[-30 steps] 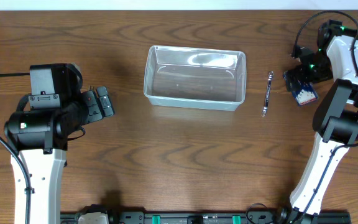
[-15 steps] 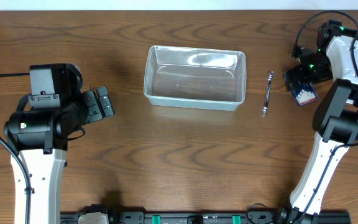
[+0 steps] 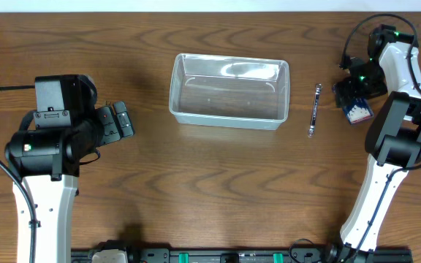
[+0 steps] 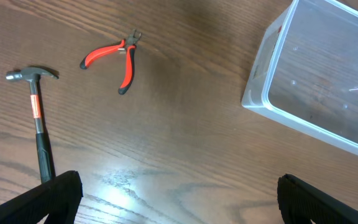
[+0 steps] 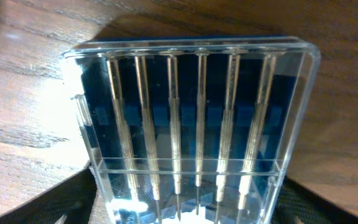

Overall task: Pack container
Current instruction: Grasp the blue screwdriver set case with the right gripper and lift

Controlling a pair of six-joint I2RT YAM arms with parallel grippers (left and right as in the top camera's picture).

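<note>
The container point(image 3: 229, 91), a clear plastic tub, stands empty at the table's middle; its corner shows in the left wrist view point(image 4: 316, 81). My left gripper point(image 3: 117, 121) is open and empty left of it, its fingers wide apart point(image 4: 179, 199). Red-handled pliers point(image 4: 120, 57) and a hammer point(image 4: 37, 118) lie on the wood ahead of it; neither shows in the overhead view. My right gripper point(image 3: 351, 93) is open at the far right, its fingers straddling a clear case of precision screwdrivers point(image 5: 191, 130), also seen from overhead point(image 3: 358, 111).
A slim metal tool point(image 3: 314, 109) lies between the container and the screwdriver case. The table's far edge runs just behind the right arm.
The right arm's upper links have shifted slightly left and back. The case, the container and the left arm have not moved.
</note>
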